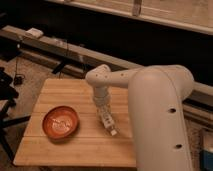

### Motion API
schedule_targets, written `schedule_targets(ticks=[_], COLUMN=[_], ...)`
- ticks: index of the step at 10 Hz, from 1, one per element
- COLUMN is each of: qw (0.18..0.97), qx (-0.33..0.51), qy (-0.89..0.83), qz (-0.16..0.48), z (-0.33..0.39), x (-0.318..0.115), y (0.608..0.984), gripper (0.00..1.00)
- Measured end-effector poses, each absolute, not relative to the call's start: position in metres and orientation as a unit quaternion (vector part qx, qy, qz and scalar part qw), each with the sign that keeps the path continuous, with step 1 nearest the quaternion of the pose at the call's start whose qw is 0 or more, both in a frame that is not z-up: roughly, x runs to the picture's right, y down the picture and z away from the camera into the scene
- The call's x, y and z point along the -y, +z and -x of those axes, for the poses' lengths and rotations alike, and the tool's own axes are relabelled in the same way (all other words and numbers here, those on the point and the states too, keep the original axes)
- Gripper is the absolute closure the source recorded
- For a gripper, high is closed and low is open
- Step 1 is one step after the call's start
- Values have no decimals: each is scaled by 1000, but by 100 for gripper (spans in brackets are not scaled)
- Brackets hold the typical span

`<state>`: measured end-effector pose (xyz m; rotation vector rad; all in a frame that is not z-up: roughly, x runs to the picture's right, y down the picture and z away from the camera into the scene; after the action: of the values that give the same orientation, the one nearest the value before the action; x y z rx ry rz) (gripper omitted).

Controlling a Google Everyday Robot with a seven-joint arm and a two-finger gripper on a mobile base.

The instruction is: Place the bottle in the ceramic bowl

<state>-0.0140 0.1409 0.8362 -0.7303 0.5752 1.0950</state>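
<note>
Gripper (103, 114): low over the middle of the wooden table (65, 95).
Bottle (109, 124): slanted at the gripper's tip, on its near-right side.
Grip: cannot tell.
Ceramic bowl (60, 122): left of the bottle, apart.

We see one white arm (160, 110) filling the right side of the view, bulky and rising from the lower right edge. We note it runs left to a rounded joint (98, 78), then a slimmer wrist section (101, 97) drops straight down from there. The gripper (103, 112) hangs below that wrist section, pointed downward, low near the middle of the view, just left of the arm's bulk.
</note>
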Motion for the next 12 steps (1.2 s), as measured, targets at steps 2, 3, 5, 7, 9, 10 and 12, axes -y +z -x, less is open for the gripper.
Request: schedule_targets(ticks=[2,3,5,7,9,10,12], qw=[755,760,773,793,805,805,807], qx=[-262,-256,-231,-195,-173,-167,-158], qy=[506,504,491,458,429,420,397], qz=[324,322,330,351,372,383,407], z=[25,33,55,93,119,125,151], x=[-121,-109,-85,-74,-75,-78,-92], y=[808,792,757,728,719,721,730], gripper=[100,100,100,100,100,100,100])
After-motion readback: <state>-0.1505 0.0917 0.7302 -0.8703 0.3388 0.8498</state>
